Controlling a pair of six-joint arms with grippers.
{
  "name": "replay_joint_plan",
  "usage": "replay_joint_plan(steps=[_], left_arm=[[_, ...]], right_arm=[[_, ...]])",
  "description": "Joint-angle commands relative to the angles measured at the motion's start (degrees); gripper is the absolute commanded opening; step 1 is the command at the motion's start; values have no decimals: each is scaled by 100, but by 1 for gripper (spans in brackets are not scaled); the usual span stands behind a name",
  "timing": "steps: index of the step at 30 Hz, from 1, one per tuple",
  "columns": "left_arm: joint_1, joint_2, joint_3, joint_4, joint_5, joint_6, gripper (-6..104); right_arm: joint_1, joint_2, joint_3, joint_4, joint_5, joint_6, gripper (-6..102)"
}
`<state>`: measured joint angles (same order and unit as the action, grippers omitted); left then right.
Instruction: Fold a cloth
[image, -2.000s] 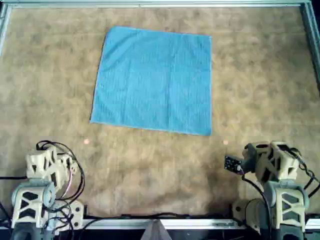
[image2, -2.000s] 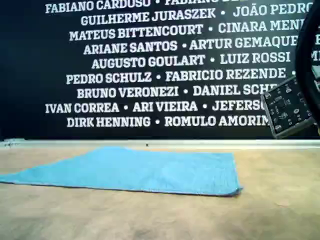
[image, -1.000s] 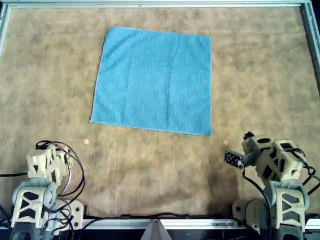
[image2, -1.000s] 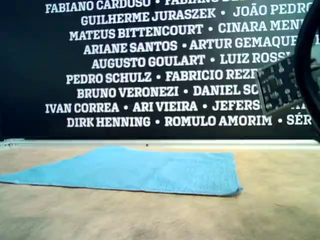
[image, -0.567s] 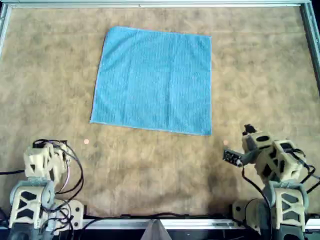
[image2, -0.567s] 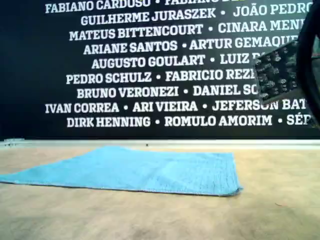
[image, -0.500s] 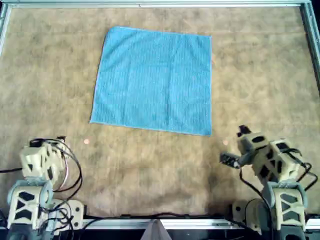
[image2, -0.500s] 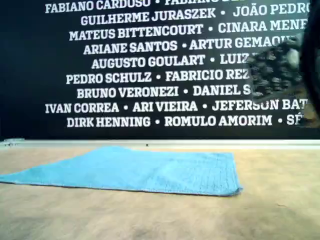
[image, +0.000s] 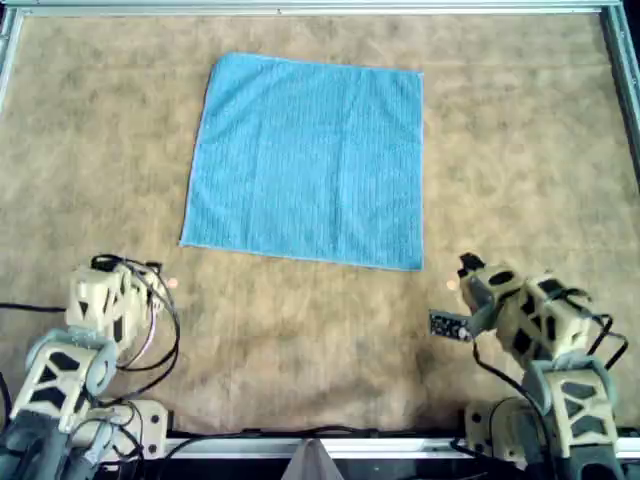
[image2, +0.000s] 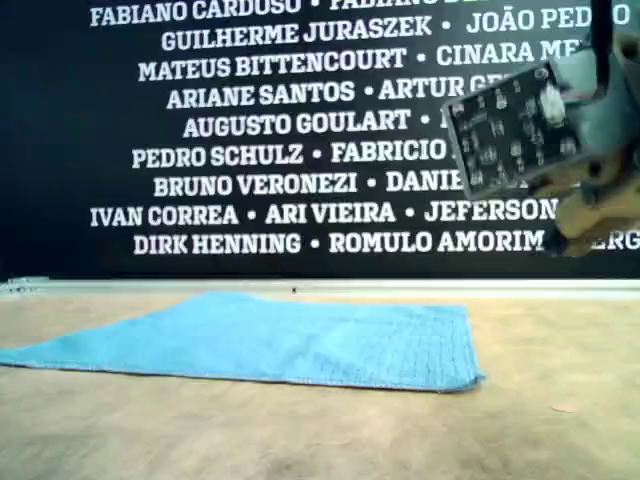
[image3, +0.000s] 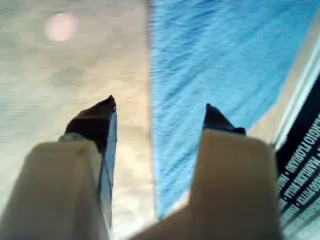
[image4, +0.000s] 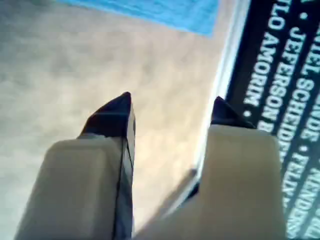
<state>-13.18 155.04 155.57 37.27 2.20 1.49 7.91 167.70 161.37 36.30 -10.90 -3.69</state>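
The light blue square cloth (image: 310, 160) lies flat and unfolded on the brown table, in the far middle of the overhead view. It also shows in the exterior view (image2: 300, 340). My first gripper (image: 140, 272) is at the overhead view's lower left, open and empty, short of the cloth's near left corner. Its wrist view (image3: 159, 104) shows its jaws apart over the cloth's edge (image3: 215, 65). My second gripper (image: 470, 268) is at the lower right, open and empty, near the cloth's near right corner. Its wrist view (image4: 171, 97) shows bare table, with only a corner of the cloth (image4: 165, 10).
A pink dot (image: 172, 284) lies just ahead of my first gripper and another (image: 451, 285) beside my second. A metal rail (image: 320, 8) bounds the table's far edge before a black wall of white names (image2: 300, 120). The second arm's circuit board (image2: 510, 130) hangs at the exterior view's right.
Both arms have risen from their rest poses and reached forward toward the cloth's near edge. The circuit board has moved left in the exterior view. The cloth has not moved.
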Motion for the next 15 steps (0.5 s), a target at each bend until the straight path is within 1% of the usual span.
replay_joint_plan(steps=[1,5,7,11,15], left_arm=[[-167,-633,-791,-369,-26,-18,62],[-158,-2021,-1424,-387,-26,-18,63],[-149,-2751,-1731,-387,-26,44,63],[-167,-3665,-2232,-387,-26,53,63],[-149,-3973,-2549,-387,-26,62,63]], right_arm=[[237,-1494,-1371,264,-62,-18,63],[642,-3551,-2698,677,-62,-9,63],[791,-4201,-3032,694,-62,0,63],[853,-5063,-3322,624,-62,62,63],[853,-5326,-3322,615,-53,-9,63]])
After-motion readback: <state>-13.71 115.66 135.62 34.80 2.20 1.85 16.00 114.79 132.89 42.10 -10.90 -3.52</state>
